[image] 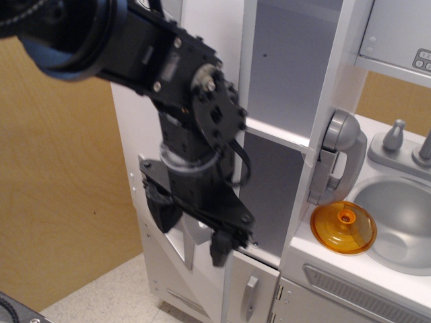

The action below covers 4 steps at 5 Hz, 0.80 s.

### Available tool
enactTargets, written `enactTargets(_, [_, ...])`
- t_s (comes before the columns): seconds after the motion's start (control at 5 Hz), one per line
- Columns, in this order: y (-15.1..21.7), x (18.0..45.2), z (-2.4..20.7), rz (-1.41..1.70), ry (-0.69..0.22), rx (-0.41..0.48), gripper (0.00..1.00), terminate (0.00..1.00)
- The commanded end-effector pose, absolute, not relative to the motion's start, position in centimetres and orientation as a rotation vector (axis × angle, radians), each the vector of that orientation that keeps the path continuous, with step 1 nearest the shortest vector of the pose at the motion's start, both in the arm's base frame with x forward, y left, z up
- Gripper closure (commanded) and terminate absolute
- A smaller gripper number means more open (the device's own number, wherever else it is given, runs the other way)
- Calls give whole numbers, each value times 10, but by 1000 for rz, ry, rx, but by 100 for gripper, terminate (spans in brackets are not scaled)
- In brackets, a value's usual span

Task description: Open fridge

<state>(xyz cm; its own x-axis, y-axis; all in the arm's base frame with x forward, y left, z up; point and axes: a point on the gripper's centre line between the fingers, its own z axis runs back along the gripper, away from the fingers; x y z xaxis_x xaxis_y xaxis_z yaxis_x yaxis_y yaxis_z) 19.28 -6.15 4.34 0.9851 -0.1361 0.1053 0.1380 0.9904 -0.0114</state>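
Observation:
The tall white fridge [222, 60] has its large upper door swung open to the left, and I see the door's front at an angle. The grey inside [286, 74] and a white shelf [276, 134] are exposed. My black gripper [192, 232] hangs in front of the door's lower part with its fingers [221, 247] spread apart. A bit of the silver handle or grey dispenser [195, 232] shows between them; I cannot tell if they touch it. The arm hides most of the door's face.
The smaller lower door with its short handle [249, 296] is shut below. To the right are a grey toy phone [340, 155], an orange lid [343, 227], the sink [397, 215] and its faucet [394, 134]. A wooden wall [54, 188] stands close on the left.

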Motion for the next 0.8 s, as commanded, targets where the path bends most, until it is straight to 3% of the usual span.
enactTargets(0.0, [-113, 189, 43, -203, -85, -63, 0, 0])
enactTargets(0.2, [-137, 203, 41, -208, -117, -45, 0, 0])
enactTargets(0.6, [-145, 242, 41, -171, -216, -44, 0, 0])
